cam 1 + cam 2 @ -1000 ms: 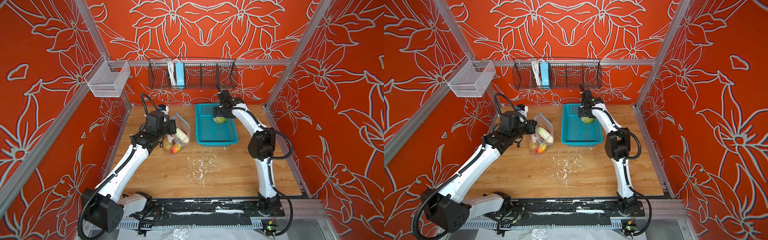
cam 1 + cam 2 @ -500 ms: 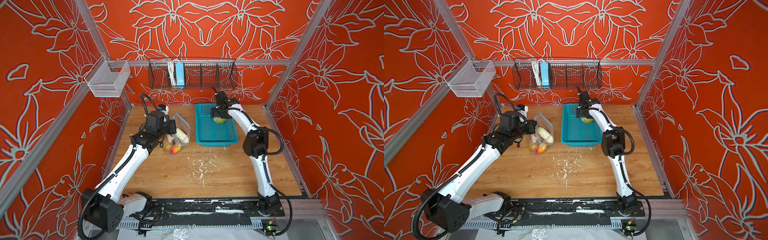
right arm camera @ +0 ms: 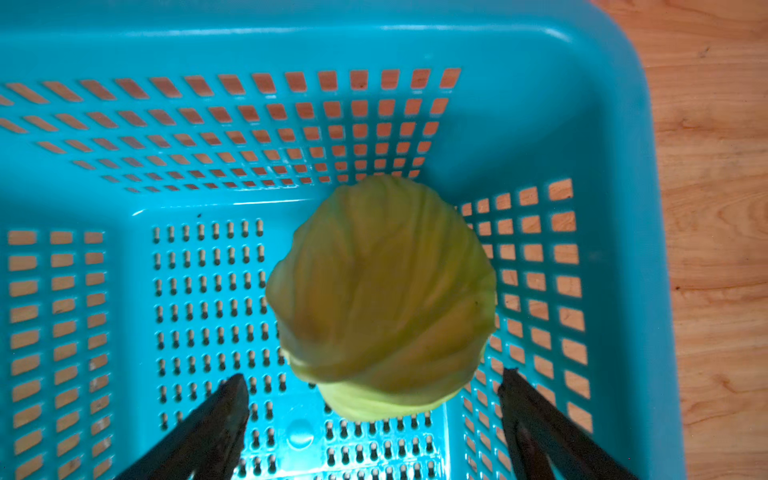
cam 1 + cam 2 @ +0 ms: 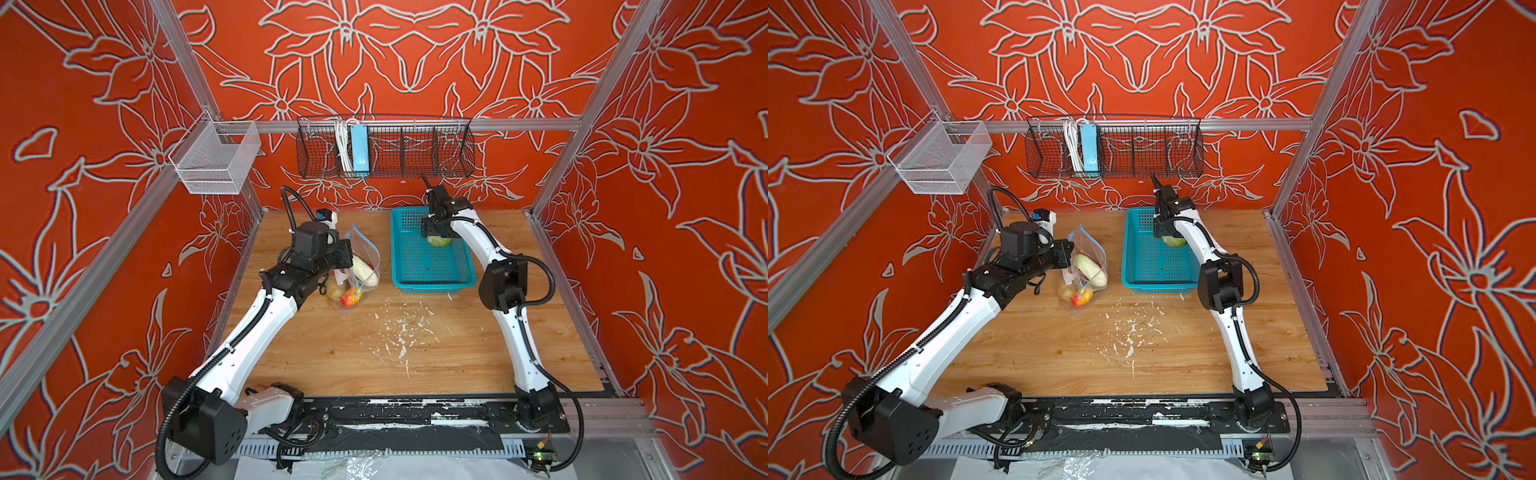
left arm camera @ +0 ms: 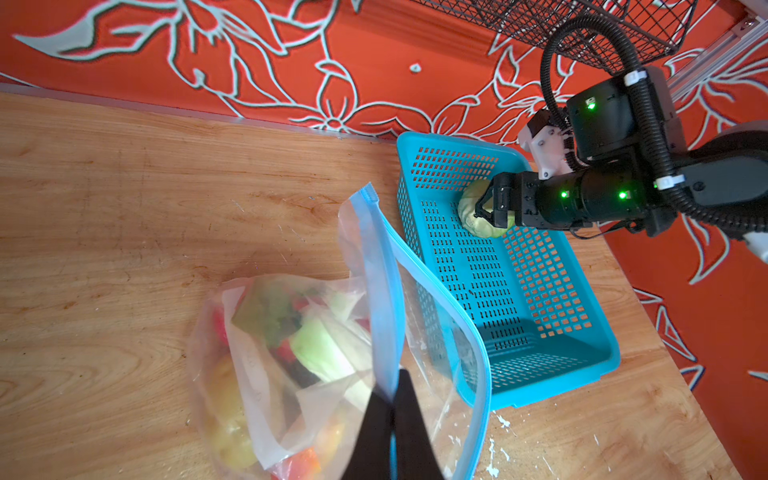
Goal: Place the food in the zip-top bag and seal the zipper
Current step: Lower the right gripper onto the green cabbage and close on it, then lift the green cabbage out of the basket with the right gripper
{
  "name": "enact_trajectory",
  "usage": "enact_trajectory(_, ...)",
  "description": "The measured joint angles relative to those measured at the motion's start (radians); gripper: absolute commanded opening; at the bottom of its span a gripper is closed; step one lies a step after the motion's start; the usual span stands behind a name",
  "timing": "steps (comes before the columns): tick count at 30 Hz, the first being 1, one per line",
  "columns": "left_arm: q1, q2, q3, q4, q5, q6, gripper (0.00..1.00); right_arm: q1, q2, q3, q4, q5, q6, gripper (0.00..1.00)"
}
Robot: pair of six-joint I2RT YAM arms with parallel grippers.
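Mia: What are the left fingers doing?

Ben: The left gripper (image 5: 392, 401) is pinched tight on one side of the zipper (image 5: 384, 291). The zip-top bag (image 5: 266, 374) hangs down from those fingers, and its bottom rests on the table (image 5: 124, 187). The other side of the blue strip bows away from the fingers, so the mouth is open.

Mia: Is there food in it?

Ben: Yes, lots. Under the left fingers I see the cucumber (image 4: 365, 269), the yellow potato (image 4: 335, 291) and the orange-red fruit (image 4: 350, 296). There are some green, red and black bits too.

Mia: So what is left out?

Ben: Only the cabbage (image 3: 382, 291), as far as I can see. It sits in the blue basket (image 3: 124, 50), right between the fingers of the right gripper (image 3: 373, 378). Those fingers are spread wide, one on each side of it. They are not squeezing it.

Mia: What comes next?

Ben: I think most of the job is done. The right fingers must close on the cabbage, carry it over beside the left fingers and drop it in the open mouth. Then the zipper has to be pressed shut. It is not shut yet.
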Motion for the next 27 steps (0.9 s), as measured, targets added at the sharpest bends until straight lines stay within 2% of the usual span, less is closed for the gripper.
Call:
enact_trajectory(8,0.0,0.0,0.0,0.0,0.002,0.0,0.0,0.0,0.042,0.025,-0.001,0.016,0.002,0.94)
enact_trajectory(12,0.0,0.0,0.0,0.0,0.002,0.0,0.0,0.0,0.042,0.028,0.004,0.015,0.008,0.88)
enact_trajectory(23,0.0,0.0,0.0,0.0,0.002,0.0,0.0,0.0,0.048,0.037,0.02,0.023,0.021,0.83)
enact_trajectory(27,0.0,0.0,0.0,0.0,0.002,0.0,0.0,0.0,0.058,0.044,0.027,0.026,0.018,0.84)
